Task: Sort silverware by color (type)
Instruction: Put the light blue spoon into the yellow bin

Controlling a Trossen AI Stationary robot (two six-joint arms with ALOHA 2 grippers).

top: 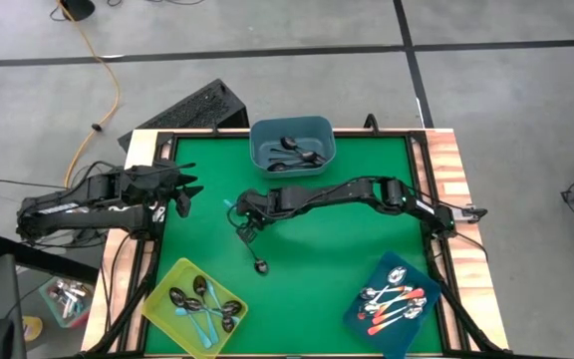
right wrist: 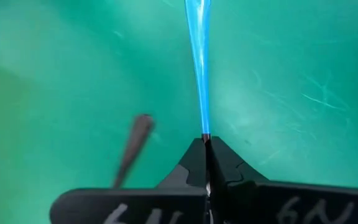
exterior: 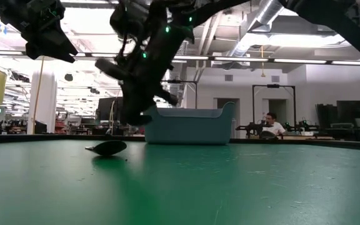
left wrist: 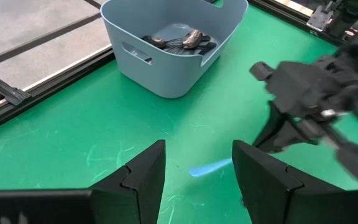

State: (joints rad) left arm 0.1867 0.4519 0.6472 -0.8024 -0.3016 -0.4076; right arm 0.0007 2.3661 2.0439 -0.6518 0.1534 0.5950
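Green table (top: 307, 269) fills the overhead shot, and the right arm stretches in from three o'clock toward the centre, its right gripper (top: 239, 207) pinched tight on the light blue spoon (right wrist: 200, 68), fingertips meeting on the dark neck in the right wrist view while the blue handle runs straight away over the mat. Over at nine o'clock the left gripper (top: 180, 195) hangs at the table's edge with its fingers (left wrist: 145, 177) partly open and nothing between them, looking across at the other arm and that blue handle tip. Three bins ring the table: the grey-blue bin (top: 292, 145) at twelve o'clock holds dark plain-metal spoons (top: 295, 152), the yellow bin (top: 162, 299) at seven o'clock carries light-blue-handled spoons (top: 207, 304) with shiny bowls, and the dark blue bin (top: 407, 329) at five o'clock has the orange-red-handled spoons (top: 395, 307). One dark spoon (top: 260, 265) lies loose on the green at six o'clock of the right gripper, well apart from every bin; it shows as a low dark shape on the mat in the level view. White marker characters show on the right gripper's fingers, reading something like "6N", partly cut off, so I can't call it for sure.
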